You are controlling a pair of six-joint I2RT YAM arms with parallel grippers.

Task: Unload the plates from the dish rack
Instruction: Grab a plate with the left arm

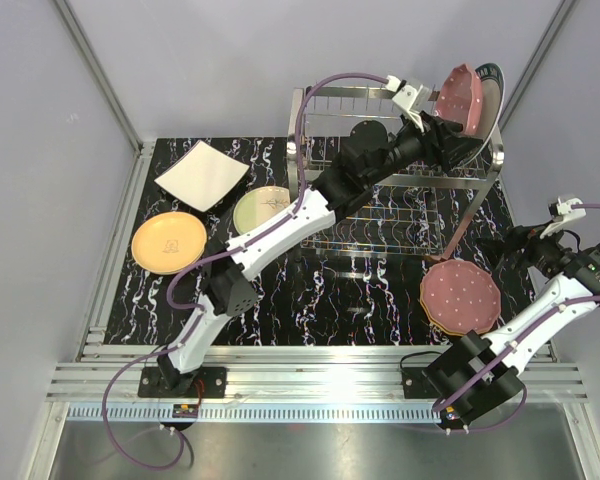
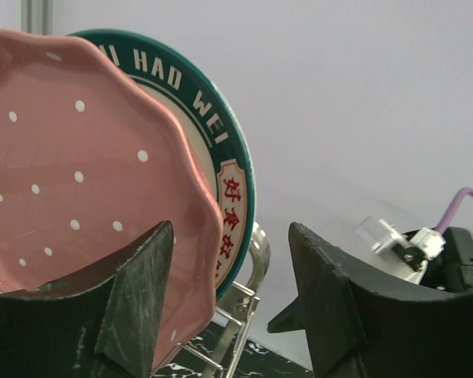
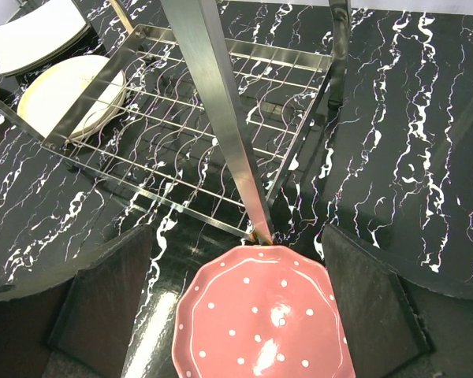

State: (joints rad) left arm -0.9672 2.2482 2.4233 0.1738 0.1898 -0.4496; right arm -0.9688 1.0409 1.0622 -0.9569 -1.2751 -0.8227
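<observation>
Left wrist view has the left gripper (image 2: pixel 230 228) at the far right end of the rack (image 2: pixel 240 309), its jaws standing apart about the edges of two upright plates: a pink dotted plate (image 2: pixel 71 157) in front and a rimmed plate (image 2: pixel 225 157), dark green at the border, close behind it. One finger (image 2: pixel 134 307) lies across the pink face and the other stands to the right of both rims. Neither seems to press, so nothing is held. In the top view these look like the only plates left in the rack, both high at its far right corner. Out on the table (image 1: pixel 320 300) lie a square plate (image 1: pixel 202 175), a green plate (image 1: pixel 263 208) and a yellow plate (image 1: pixel 168 242) at the left, and a second pink plate (image 1: pixel 460 298) at the right, just beside the rack's near leg. The right gripper (image 3: pixel 236 232) hangs over that last one, spread and empty. The step in hand, I judge, is taking the pink dotted plate. The next move calls for pinching that rim alone, keeping the rimmed plate out of the bite. The plate then has to be lifted clear of the rack before it is carried to the table.
</observation>
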